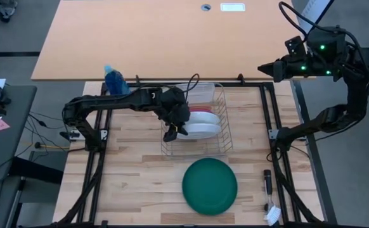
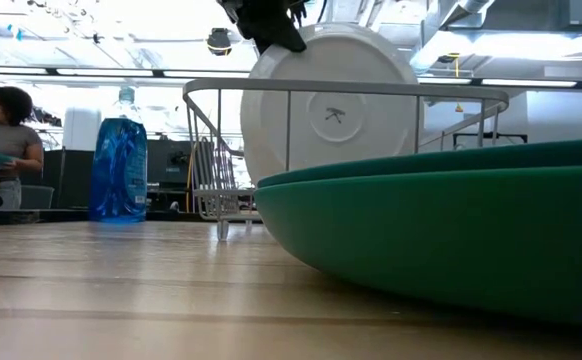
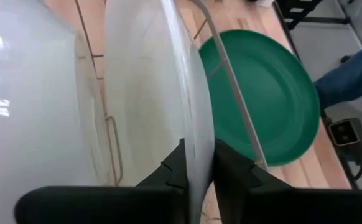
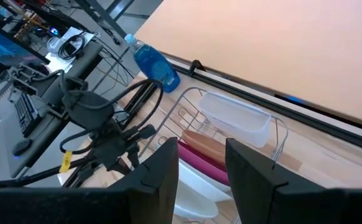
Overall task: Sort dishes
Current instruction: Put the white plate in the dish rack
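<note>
- Plates stand on edge in the rack (image 1: 226, 123), and the front white plate (image 3: 162, 93) sits right between the left gripper's (image 3: 198, 163) fingers, which are clamped on its rim
- That plate rises upright from the fingers with its faces flat to either side of them; a second white plate (image 3: 25, 106) stands just beside it on one side, and the rack's wire passes close on the other
- Lifting it clear looks like a pull straight up along its own plane, since any sideways drift would knock the neighbour or the wire
- Left arm is plainly the nearer one; the right gripper (image 4: 199, 168) hangs well apart, up past the table's far right corner, fingers spread and holding nothing
- Rack holds, beyond the gripped plate: the other white one, then a pink plate (image 4: 199, 160) and an orange plate (image 4: 207, 145), all on edge, with a clear tub (image 4: 237, 117) hung at the far end
- Green plate (image 1: 210, 185) lies flat on the table (image 1: 134, 183), outside the rack, on the near side of the fingers
- Blue bottle (image 1: 114, 80) stands off past the rack's far left corner
</note>
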Motion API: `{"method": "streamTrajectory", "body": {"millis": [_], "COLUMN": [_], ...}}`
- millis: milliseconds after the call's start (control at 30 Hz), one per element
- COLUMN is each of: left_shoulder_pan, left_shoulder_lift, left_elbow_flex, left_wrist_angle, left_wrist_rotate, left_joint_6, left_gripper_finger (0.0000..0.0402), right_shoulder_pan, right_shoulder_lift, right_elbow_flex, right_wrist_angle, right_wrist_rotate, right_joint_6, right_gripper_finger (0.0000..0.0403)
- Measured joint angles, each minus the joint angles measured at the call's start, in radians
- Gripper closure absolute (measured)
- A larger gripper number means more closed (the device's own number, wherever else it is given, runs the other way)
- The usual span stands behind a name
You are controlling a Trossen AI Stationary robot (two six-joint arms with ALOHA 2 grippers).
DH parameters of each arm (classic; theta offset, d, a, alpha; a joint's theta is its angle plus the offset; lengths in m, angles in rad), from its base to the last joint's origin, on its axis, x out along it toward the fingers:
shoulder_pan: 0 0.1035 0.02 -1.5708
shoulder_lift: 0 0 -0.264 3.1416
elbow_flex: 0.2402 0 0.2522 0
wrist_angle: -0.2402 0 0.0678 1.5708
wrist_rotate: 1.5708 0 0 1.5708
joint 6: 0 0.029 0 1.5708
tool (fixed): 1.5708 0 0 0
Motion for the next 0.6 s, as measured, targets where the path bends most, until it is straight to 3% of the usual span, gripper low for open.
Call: {"method": "streamTrajectory", "body": {"millis": [600], "left_shoulder_pan": [0.007], "left_shoulder_lift": [0.015], "left_elbow_flex": [0.059], "left_wrist_angle": [-0.052], "left_wrist_rotate": [-0.041], "left_joint_6": [-0.136], "left_gripper_finger": [0.0263], "right_shoulder_pan": [0.0], "right_shoulder_lift": [0.0], "right_elbow_flex": [0.0], "right_wrist_angle": [0.0], "right_wrist_rotate": [0.003], "right_joint_6": [-0.001], "right_gripper_finger": [0.0269]}}
